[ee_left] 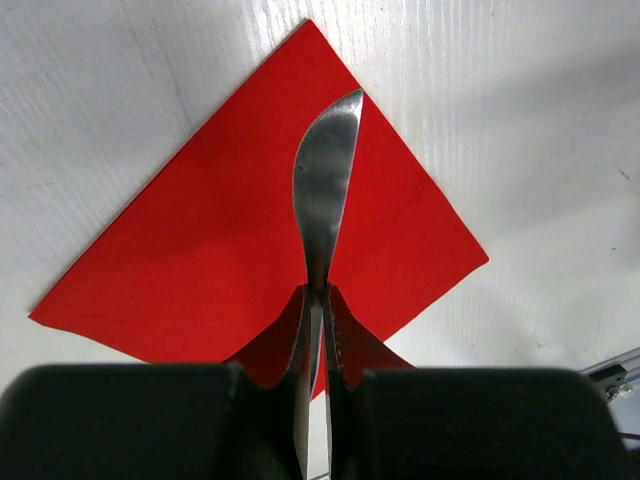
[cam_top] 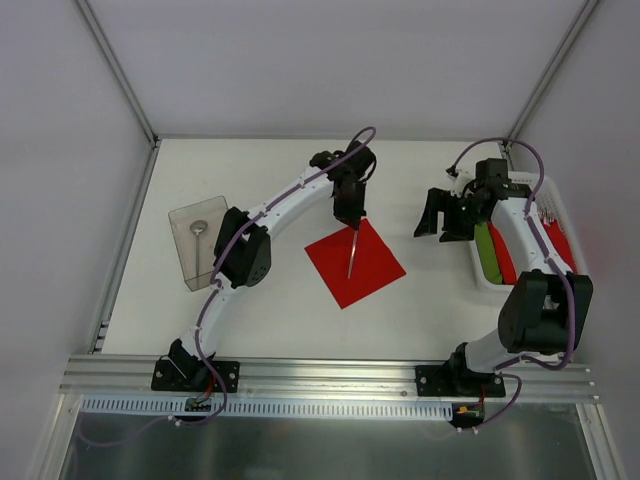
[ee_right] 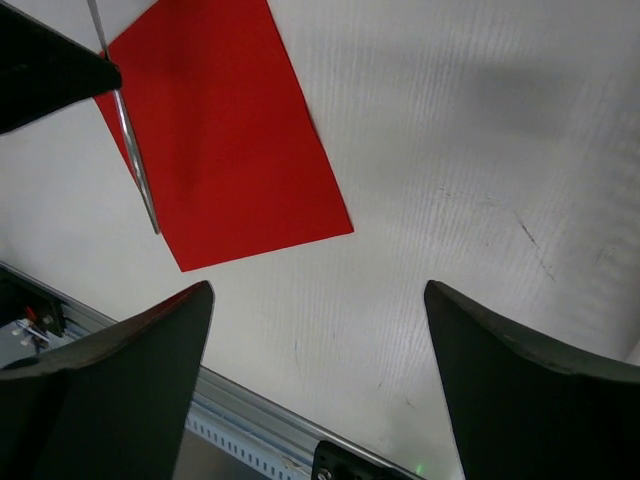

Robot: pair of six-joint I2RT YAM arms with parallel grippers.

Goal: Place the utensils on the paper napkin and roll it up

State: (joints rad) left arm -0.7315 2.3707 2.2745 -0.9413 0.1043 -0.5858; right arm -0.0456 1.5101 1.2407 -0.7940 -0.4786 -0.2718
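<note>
Left hand with knife over napkin

Silver knife over red napkin, spoon apart

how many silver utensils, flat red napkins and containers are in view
shiny silver metal utensils: more than 2, a knife, a spoon and forks in the white basket
flat red paper napkin: 1
containers: 2, a translucent grey bin and a white basket
total: more than 5
</note>
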